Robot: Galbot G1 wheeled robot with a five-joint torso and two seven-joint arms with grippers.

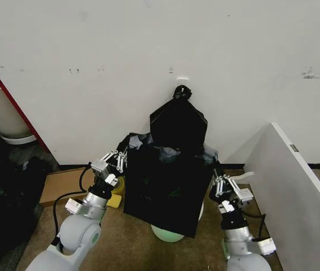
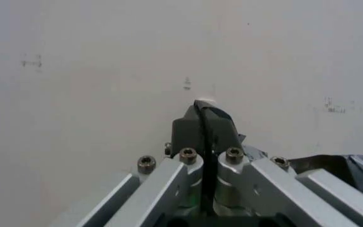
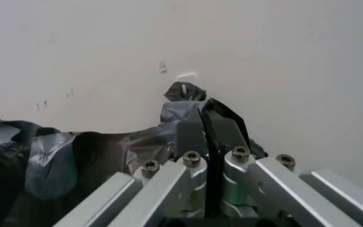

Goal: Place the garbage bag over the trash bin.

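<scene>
We saw the garbage bag (image 1: 161, 189) held up above the trash bin (image 1: 167, 234), which stood on the floor against the far white wall (image 1: 148, 51). The bag hid nearly all of the bin; just the pale green base peeked out at the near bottom edge. Crinkled plastic bunched along the bag's top edge.

The left gripper (image 1: 116, 160) sat at the bag's left upper edge, jaws pressed together on a fold of the black plastic; in the left wrist view the left gripper (image 2: 204, 124) was closed flat with film in the seam. The right gripper (image 1: 220, 184) sat at the bag's right edge, likewise clamped; in the right wrist view the right gripper (image 3: 208, 132) was closed with the bag (image 3: 62, 156) bunched beside it.

A flat black bag with knotted top (image 1: 178, 121) hung on the wall just behind the bin. A white panel (image 1: 295, 180) stood to the right. A cardboard sheet (image 1: 64, 186) lay on the floor at the left.
</scene>
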